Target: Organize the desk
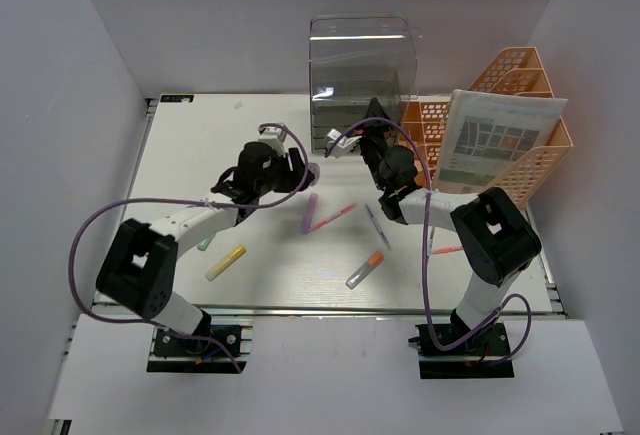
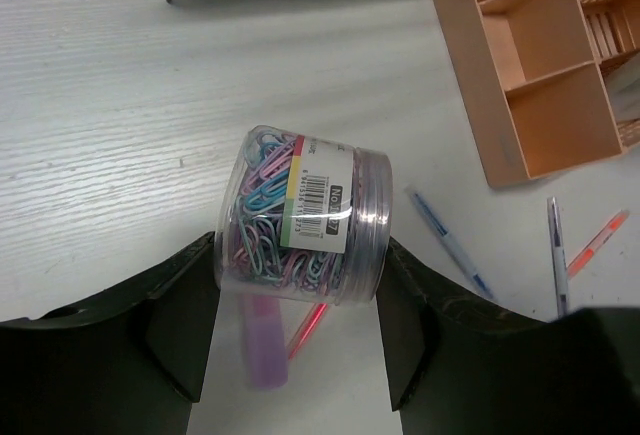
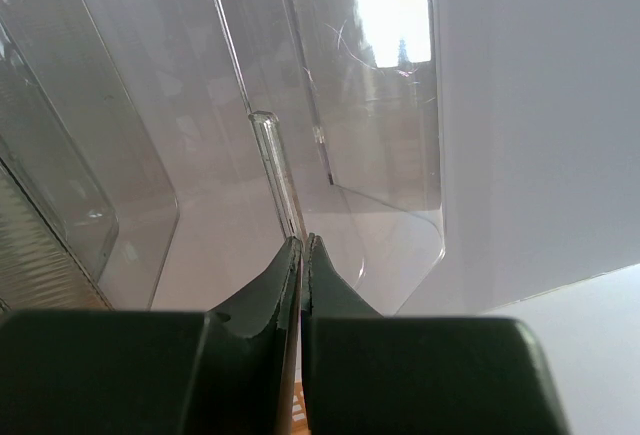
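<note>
The white desk (image 1: 200, 155) holds scattered pens and markers. My left gripper (image 1: 303, 171) is shut on a clear jar of coloured paper clips (image 2: 300, 215) and holds it above the desk; its fingers (image 2: 190, 305) press the jar's two sides. My right gripper (image 1: 373, 118) is at the front of the clear drawer box (image 1: 362, 65). In the right wrist view its jaws (image 3: 302, 242) are shut on a thin flat strip; I cannot tell what the strip is. Clear plastic walls (image 3: 150, 155) fill that view.
On the desk lie a purple highlighter (image 1: 310, 212), a red pen (image 1: 334, 217), a blue pen (image 1: 377, 225), an orange-capped marker (image 1: 365, 269), a yellow highlighter (image 1: 226, 262) and an orange pen (image 1: 446, 251). An orange mesh rack (image 1: 530, 155) holds a booklet (image 1: 495, 140). An orange compartment organizer (image 2: 530, 75) stands nearby.
</note>
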Robot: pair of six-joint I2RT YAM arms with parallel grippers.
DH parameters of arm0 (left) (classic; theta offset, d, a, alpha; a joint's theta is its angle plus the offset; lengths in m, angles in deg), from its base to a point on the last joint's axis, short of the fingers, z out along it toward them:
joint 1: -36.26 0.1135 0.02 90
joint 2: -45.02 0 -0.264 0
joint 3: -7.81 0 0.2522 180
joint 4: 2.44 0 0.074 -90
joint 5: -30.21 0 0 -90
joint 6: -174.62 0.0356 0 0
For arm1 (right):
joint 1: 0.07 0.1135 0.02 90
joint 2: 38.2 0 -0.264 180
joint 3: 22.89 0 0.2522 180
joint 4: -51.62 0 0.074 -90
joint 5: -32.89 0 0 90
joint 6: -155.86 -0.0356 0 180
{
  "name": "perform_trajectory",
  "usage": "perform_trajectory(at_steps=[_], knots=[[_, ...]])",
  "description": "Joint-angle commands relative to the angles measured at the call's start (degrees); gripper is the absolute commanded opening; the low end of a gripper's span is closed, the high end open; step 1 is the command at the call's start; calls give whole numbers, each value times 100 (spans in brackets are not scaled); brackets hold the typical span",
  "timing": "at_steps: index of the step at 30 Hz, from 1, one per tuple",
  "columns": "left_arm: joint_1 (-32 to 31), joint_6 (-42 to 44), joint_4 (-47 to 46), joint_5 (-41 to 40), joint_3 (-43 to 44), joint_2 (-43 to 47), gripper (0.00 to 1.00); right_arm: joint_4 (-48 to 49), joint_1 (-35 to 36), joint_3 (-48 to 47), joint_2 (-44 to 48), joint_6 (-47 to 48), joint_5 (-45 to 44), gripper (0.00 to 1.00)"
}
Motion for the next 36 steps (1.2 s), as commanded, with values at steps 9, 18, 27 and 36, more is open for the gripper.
perform_trajectory(at_steps=[9, 18, 27, 36], knots=[[-137, -691, -2327, -77, 729, -1040, 15, 2587, -84, -151, 227, -123, -216, 0], [-137, -673, -3259, -94, 1203, -1787, 14, 2569, -84, -240, 183, -123, -251, 0], [-190, -656, -4244, -428, 1335, -2218, 12, 2622, -84, -231, 183, -131, -234, 0], [-400, -646, -4762, -850, 1537, -2447, 12, 2622, -75, -248, 166, -158, -234, 0]])
